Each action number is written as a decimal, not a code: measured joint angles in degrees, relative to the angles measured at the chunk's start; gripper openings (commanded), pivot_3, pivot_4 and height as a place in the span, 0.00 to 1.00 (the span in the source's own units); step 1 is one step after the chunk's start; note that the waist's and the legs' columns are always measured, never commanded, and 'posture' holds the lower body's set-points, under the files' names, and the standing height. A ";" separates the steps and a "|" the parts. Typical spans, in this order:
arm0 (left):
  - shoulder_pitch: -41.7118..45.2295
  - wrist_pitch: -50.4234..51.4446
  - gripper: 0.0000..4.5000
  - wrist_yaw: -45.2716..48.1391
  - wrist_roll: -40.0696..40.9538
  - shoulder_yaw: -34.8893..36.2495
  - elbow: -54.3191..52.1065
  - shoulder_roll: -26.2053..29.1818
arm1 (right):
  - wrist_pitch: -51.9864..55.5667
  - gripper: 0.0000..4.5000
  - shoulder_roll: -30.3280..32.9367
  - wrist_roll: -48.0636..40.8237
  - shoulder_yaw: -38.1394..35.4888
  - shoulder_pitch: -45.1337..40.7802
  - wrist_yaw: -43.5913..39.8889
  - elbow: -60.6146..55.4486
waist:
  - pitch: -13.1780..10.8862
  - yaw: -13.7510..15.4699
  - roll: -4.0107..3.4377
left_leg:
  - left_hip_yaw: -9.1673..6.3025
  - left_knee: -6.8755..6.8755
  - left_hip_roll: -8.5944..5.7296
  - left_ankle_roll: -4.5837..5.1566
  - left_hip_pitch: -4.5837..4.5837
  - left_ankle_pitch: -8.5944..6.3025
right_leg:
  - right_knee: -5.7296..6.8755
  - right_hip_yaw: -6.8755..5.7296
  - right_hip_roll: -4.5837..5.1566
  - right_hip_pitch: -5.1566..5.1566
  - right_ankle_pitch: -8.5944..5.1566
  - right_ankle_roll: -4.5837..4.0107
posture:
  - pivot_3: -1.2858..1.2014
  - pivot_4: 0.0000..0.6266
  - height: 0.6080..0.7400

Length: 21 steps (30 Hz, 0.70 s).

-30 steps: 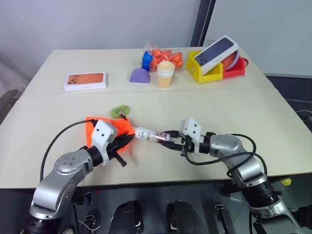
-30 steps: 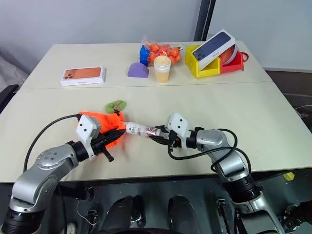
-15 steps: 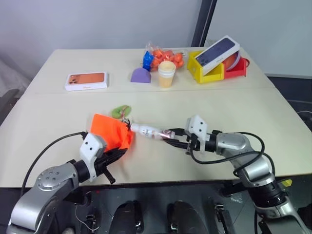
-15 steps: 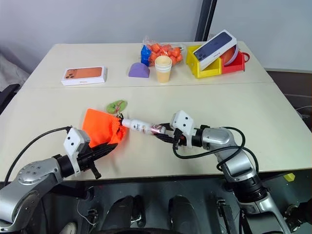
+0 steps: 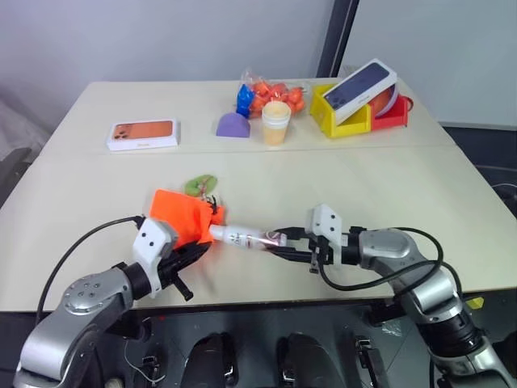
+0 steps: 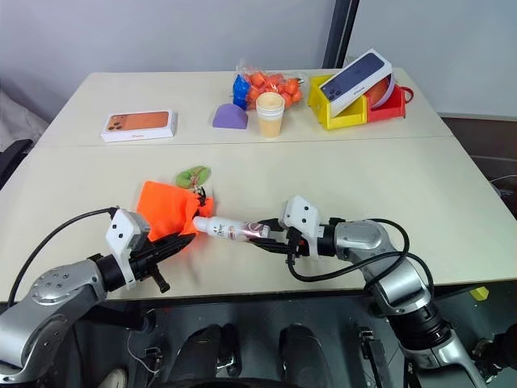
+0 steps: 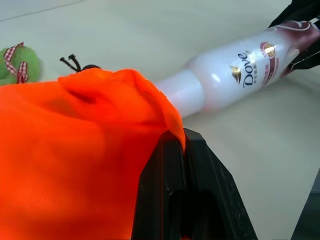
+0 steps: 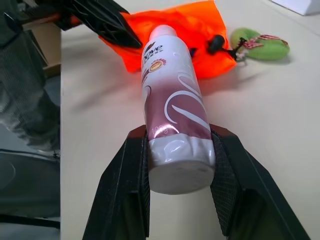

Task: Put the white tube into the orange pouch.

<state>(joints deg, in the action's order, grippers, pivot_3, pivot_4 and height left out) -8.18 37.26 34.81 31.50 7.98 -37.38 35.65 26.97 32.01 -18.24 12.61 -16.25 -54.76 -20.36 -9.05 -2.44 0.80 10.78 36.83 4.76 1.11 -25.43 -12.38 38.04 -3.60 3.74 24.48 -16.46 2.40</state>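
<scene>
White tube [image 5: 242, 237] at orange pouch [image 5: 184, 217] mouth

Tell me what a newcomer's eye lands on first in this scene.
The orange pouch near the table's front edge draws the eye first, its edge pinched in the left gripper. From the right, the right gripper holds the white tube by its base, its cap end at the pouch's mouth. At the back sit a yellow bin with a phone box propped in it and a pale cup.
</scene>
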 measured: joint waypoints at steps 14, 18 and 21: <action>1.10 1.02 0.00 1.11 1.64 -0.85 -1.11 1.11 | -0.97 0.23 -6.32 5.76 7.06 -5.42 3.37 5.93 | -0.01 -0.10 -0.01 | 0.02 -0.10 -0.01 -0.01 -0.02 0.01 | -0.06 0.00 0.01 0.04 -0.01 -0.03 | 0.52 0.24 1.00; 1.26 1.10 0.00 1.14 1.67 -1.76 -1.14 1.13 | -2.10 0.23 -7.35 7.56 7.80 -6.66 4.31 8.10 | -0.01 -0.09 -0.01 | 0.02 -0.11 -0.01 -0.02 -0.03 0.01 | -0.06 0.00 0.01 0.04 0.00 -0.03 | 0.52 0.24 1.00; 1.30 1.10 0.00 1.14 1.67 -1.94 -1.15 1.19 | -2.71 0.23 -8.12 8.98 8.09 -7.34 5.24 9.30 | -0.01 -0.11 -0.01 | 0.02 -0.11 -0.01 -0.02 -0.02 0.01 | -0.06 0.00 0.01 0.04 -0.01 -0.03 | 0.52 0.24 1.00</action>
<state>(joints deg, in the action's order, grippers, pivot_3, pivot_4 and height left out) -6.88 38.36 35.95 33.16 6.04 -38.52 36.84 24.26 23.89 -9.27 20.70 -23.59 -49.51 -11.06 -9.06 -2.55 0.79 10.80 36.72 4.74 1.09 -25.45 -12.37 37.98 -3.60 3.74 24.52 -16.47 2.37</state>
